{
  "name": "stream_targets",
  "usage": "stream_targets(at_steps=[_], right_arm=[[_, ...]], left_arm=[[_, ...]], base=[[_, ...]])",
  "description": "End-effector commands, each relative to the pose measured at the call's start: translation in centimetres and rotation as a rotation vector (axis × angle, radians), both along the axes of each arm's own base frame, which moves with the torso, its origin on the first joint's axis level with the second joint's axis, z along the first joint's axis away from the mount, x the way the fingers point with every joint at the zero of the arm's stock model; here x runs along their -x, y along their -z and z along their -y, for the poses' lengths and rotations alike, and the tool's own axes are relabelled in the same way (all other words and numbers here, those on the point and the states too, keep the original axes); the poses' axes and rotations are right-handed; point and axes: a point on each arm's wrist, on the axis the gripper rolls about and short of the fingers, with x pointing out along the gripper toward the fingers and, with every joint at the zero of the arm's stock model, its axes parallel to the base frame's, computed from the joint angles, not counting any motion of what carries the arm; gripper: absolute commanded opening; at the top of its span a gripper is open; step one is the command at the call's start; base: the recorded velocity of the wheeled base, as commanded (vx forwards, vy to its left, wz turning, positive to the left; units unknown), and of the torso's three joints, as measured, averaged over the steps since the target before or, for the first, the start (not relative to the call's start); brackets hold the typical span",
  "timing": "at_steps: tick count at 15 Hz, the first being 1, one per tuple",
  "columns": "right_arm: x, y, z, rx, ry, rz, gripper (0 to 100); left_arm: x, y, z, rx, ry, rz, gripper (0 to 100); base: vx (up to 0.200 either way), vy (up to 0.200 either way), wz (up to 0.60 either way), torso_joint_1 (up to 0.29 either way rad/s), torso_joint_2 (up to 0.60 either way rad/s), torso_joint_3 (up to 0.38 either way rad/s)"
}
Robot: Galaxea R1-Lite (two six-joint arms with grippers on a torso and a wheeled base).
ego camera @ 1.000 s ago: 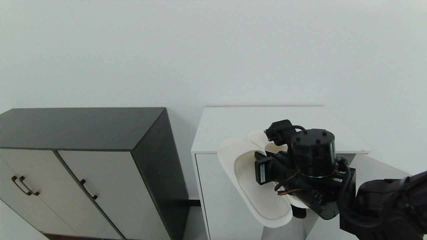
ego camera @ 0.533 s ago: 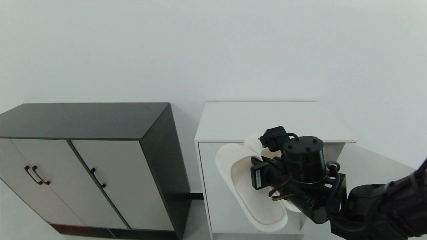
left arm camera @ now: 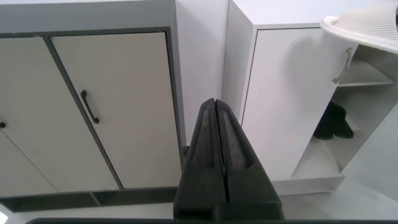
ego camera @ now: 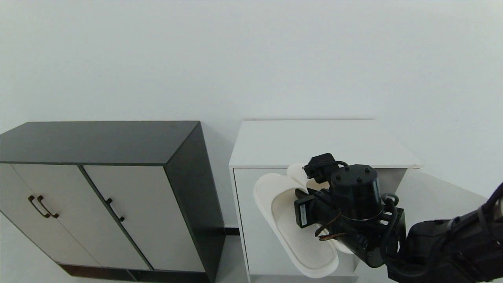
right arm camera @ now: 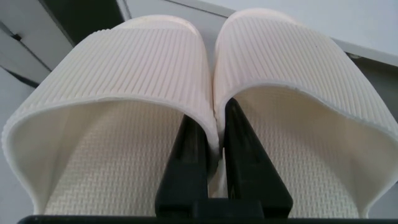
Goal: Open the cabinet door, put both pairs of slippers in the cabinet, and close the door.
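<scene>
Pinching the two inner strap edges together lets my right gripper [right arm camera: 214, 165] carry the whole pair of slippers [right arm camera: 143, 81] in one clench. They hang side by side, heels down, in the air just before the front of the white cabinet [ego camera: 314, 141]. I judge this grip lets both go in at once. My left gripper [left arm camera: 219, 124] is closed on nothing, held low and apart. Its camera gives me what the head camera's arm hides: the open compartment, a shelf [left arm camera: 364, 74] and dark shoes [left arm camera: 333, 121] beneath. The right wrist camera shows the grip itself.
</scene>
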Motion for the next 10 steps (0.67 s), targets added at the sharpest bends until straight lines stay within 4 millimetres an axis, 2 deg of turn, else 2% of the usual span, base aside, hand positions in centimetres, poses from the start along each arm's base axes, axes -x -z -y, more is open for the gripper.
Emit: stream_targets(at_steps=[1,2,10], right_arm=[[-0.06,0.10,-0.03,0.001,0.001,0.000,0],[-0.06,0.07,-0.04,-0.001,0.001,0.002,0],[0.19,0.36,0.22,-0.002,-0.004,0.003,0]], left_arm=[[0.01,-0.04,0.00,0.000,0.000,0.002,0],[0.00,0.00,0.00,0.000,0.000,0.000,0],[0.00,0.00,0.00,0.000,0.001,0.000,0]], base=[[0.000,0.000,0.00,0.000,0.00,0.000],[0.000,0.000,0.00,0.000,0.00,0.000],[0.000,-0.200,0.00,0.005,0.00,0.002]])
